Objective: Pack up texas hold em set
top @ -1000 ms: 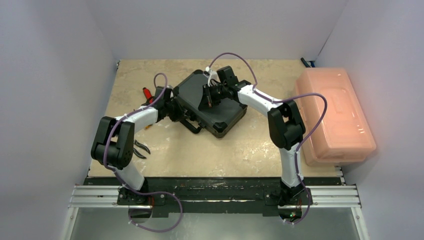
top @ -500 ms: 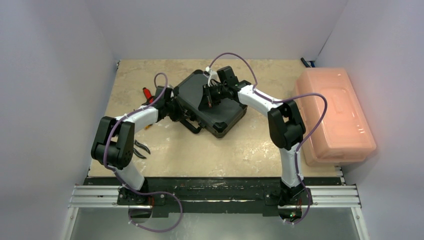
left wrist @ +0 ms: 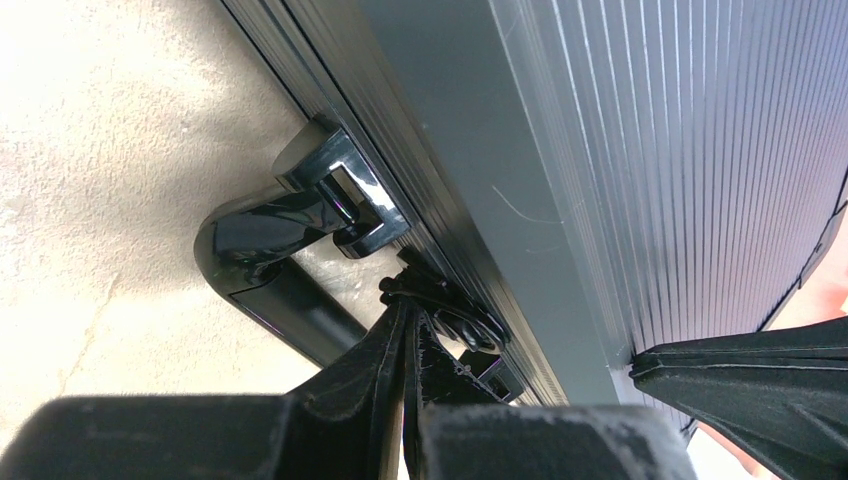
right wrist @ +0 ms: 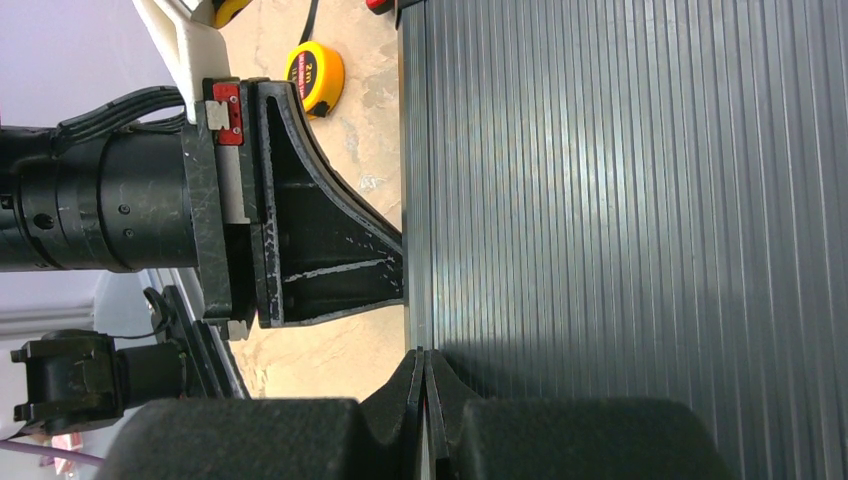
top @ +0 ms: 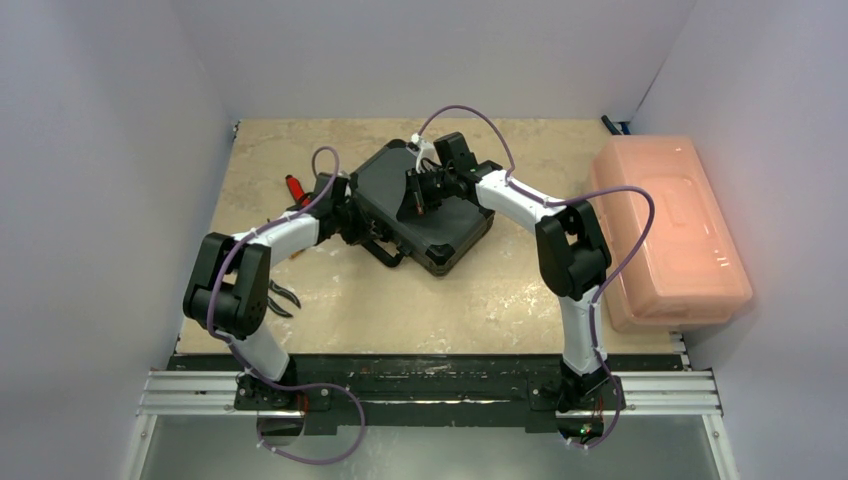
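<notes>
Tabletop (top: 480, 300): beige stone-patterned surface, carrying everything listed below.
Pink bin (top: 665, 235): translucent, lidded, sitting at the right edge, well apart from the case.
Briefcase (top: 395, 190): black and ribbed, lying flat with its lid down near the centre rear of the table, turned at an angle to the table edges.
Left gripper (left wrist: 408, 300): fingers pressing together with nothing visible between them, tips touching a small black fitting on the case's front edge, just beside the handle.
Right gripper (right wrist: 422, 360): jaws closing fully on nothing, tips resting on the ribbed lid near its edge.
Handle (left wrist: 270, 260): black, hanging from a shiny bracket and lying against the table.
Red-handled tool (top: 295, 185): lying left of the case, behind the left arm.
Tape measure (right wrist: 315, 78): yellow, sitting on the table beside the case.
</notes>
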You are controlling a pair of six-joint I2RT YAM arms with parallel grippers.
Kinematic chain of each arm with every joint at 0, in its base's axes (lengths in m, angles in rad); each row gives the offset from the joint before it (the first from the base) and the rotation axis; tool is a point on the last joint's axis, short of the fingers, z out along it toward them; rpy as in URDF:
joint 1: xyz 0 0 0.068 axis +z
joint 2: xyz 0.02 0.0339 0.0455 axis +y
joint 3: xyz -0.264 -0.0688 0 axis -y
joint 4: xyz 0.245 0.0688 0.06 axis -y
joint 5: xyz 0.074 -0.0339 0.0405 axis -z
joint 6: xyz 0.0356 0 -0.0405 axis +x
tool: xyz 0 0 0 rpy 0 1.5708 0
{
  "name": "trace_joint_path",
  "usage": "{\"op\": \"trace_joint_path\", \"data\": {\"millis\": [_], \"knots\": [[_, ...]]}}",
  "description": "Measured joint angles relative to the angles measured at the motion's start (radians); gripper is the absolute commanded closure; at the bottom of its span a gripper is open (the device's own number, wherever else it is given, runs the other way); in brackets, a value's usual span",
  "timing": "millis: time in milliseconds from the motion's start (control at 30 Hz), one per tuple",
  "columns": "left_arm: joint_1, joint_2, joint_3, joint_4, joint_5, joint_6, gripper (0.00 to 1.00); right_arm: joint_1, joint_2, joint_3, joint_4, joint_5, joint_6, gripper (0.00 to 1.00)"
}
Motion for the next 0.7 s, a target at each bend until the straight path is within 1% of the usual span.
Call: {"op": "trace_joint_path", "data": {"millis": [333, 700], "knots": [[-0.021, 0.002, -0.003, -0.008, -0.009, 0.000, 0.98, 0.000, -0.001, 0.000, 0.000, 0.000, 0.000, 0.94], [-0.028, 0.038, -0.003, 0.000, -0.013, 0.000, 0.99, 0.000, -0.011, -0.013, -0.002, 0.007, -0.001, 0.94]]}}
